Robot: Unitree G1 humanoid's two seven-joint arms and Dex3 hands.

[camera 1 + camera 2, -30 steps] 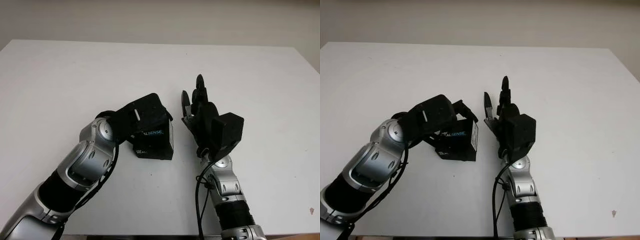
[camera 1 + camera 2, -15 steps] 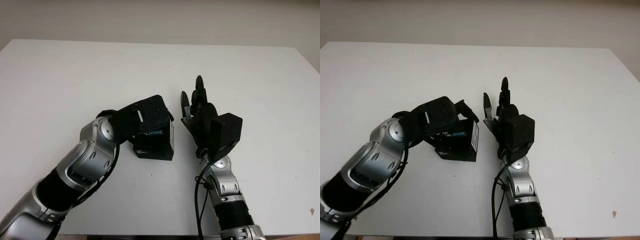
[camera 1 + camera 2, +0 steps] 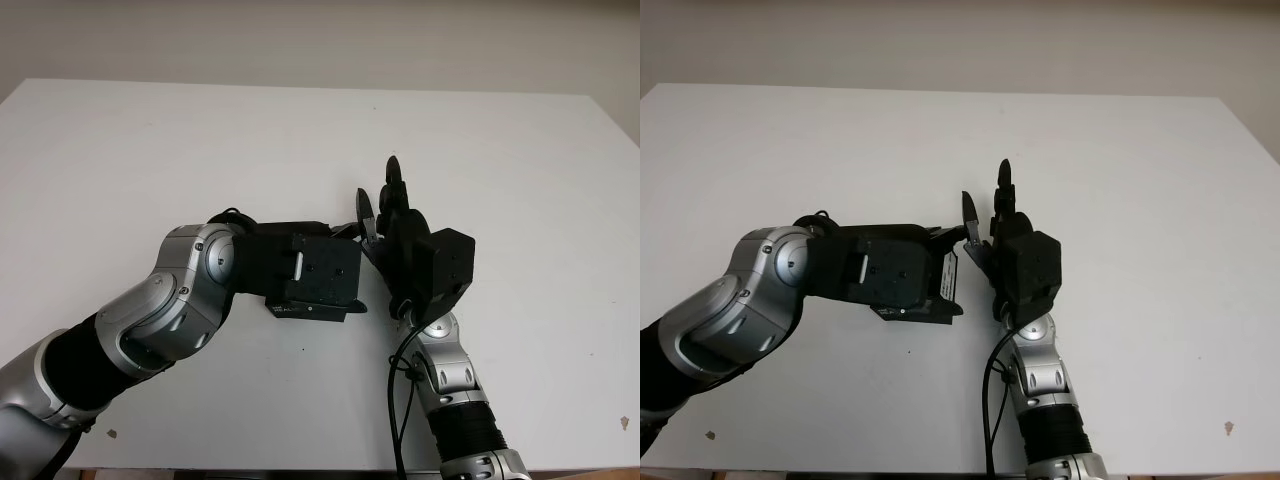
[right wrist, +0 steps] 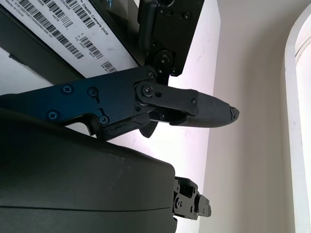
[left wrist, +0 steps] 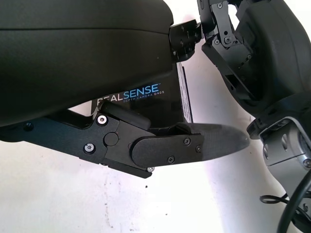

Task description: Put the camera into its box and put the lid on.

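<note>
Left hand (image 3: 318, 278) lies over the black camera box (image 5: 146, 104) at mid-bench (image 3: 150, 150), fingers (image 5: 184, 145) spread open. Right hand (image 3: 400, 225) just beside the box, open, holding nothing

Black box (image 5: 146, 104) with blue-white lettering, barcoded white label (image 4: 73, 34), white table (image 3: 150, 150)

Lab: bare white table (image 3: 150, 140)

**Both hands meet in the middle**

The left hand (image 3: 318, 280) reaches across from the left side, its fingers (image 5: 194, 145) open over a black box (image 5: 146, 104). The right hand (image 3: 395, 215) stands open just beside it, pointing up the table.
</note>
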